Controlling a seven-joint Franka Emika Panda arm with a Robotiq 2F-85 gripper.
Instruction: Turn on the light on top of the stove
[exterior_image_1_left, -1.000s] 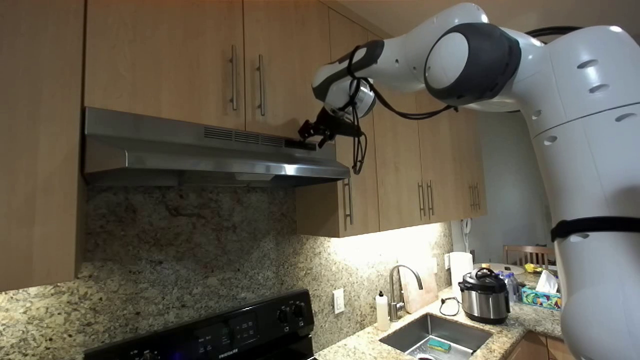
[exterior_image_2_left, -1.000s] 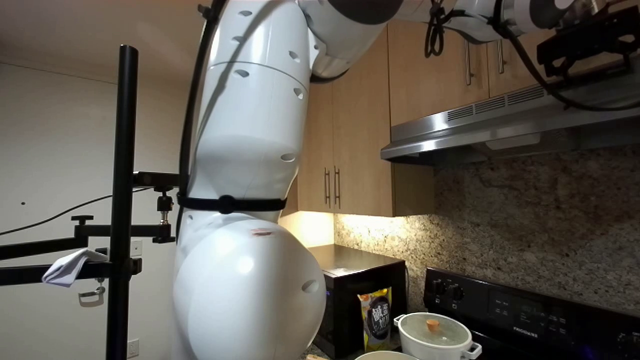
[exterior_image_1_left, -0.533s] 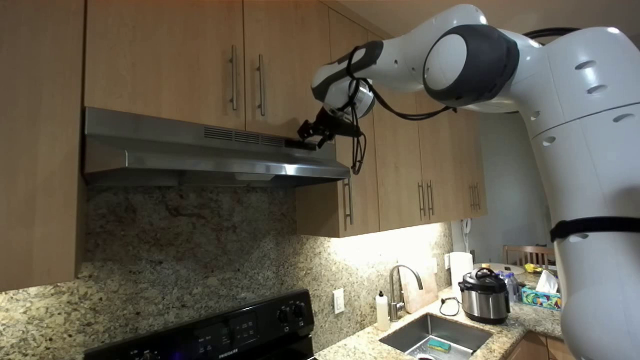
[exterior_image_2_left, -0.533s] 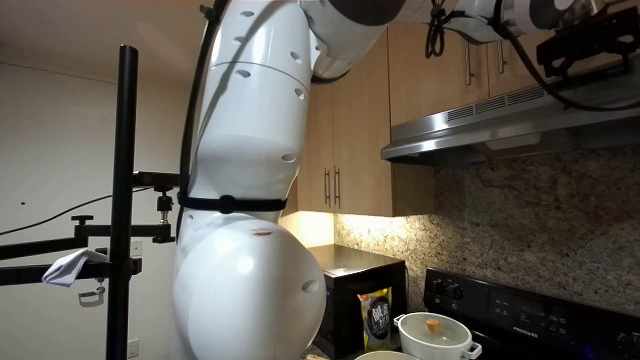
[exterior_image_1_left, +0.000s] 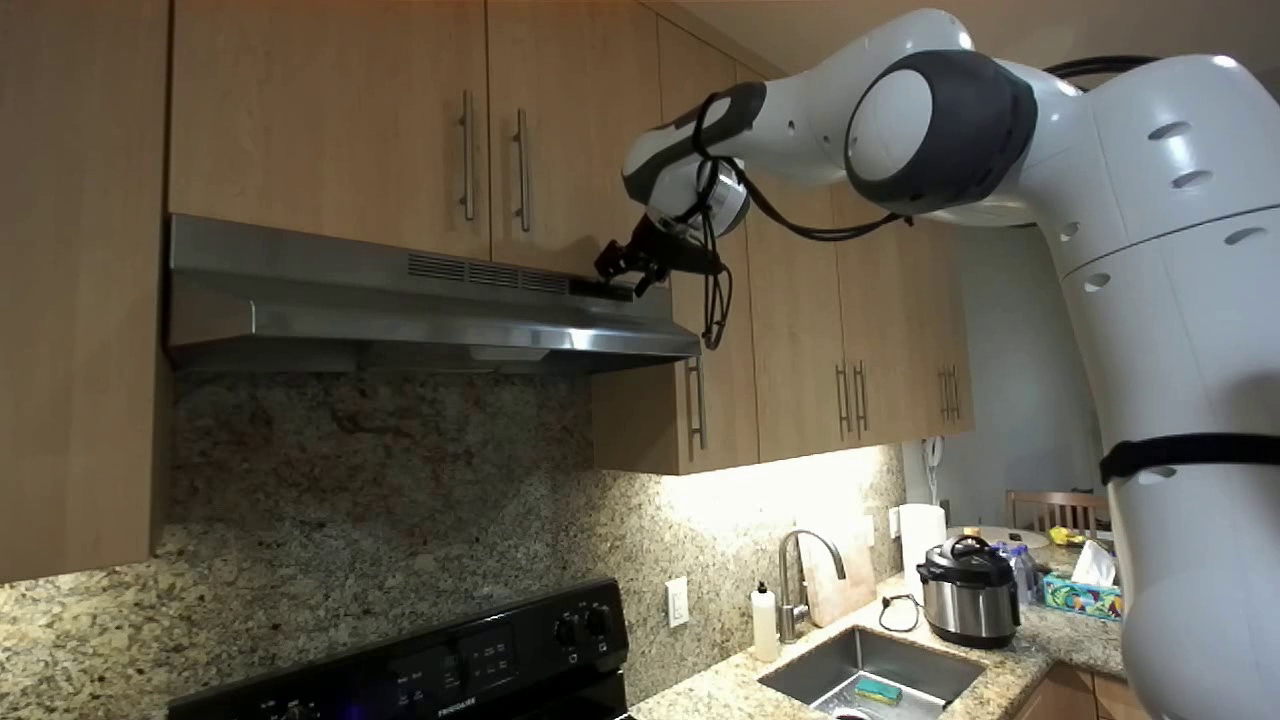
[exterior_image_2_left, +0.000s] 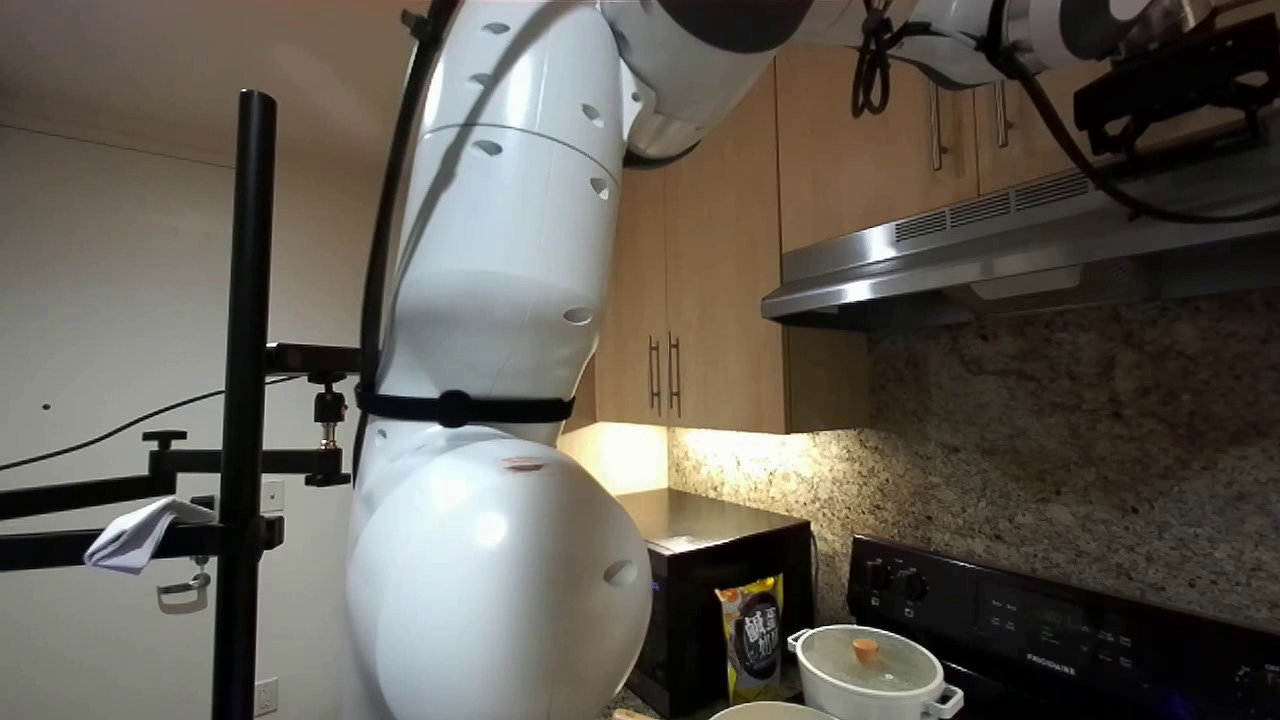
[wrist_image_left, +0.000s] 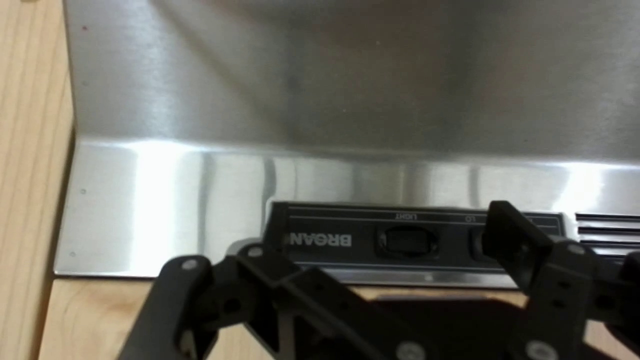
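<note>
The range hood (exterior_image_1_left: 420, 310) is a broad steel slab above the black stove (exterior_image_1_left: 480, 660). Under it, the light (exterior_image_2_left: 1030, 283) shows as a pale panel that looks unlit. On the hood's sloped front, the wrist view has a black BROAN control strip (wrist_image_left: 360, 256) with lettering upside down. Its rocker switch (wrist_image_left: 407, 241) marked LIGHT lies between the fingers of my open gripper (wrist_image_left: 391, 227). A second switch marked LO is partly covered by the right-hand finger (wrist_image_left: 505, 235). In an exterior view my gripper (exterior_image_1_left: 627, 275) hovers at the strip; whether it touches cannot be told.
Wooden cabinet doors (exterior_image_1_left: 570, 130) with bar handles rise directly above the hood, close behind the gripper. Loose cables (exterior_image_1_left: 717, 300) dangle from the wrist. Vent slots (wrist_image_left: 607, 230) adjoin the strip. Below, a lidded white pot (exterior_image_2_left: 870, 675) stands by the stove's back panel (exterior_image_2_left: 1060, 630).
The arm's elbow has shifted very slightly. The gripper holds nearly the same place at the hood's control strip, and the hood lamp looks the same.
</note>
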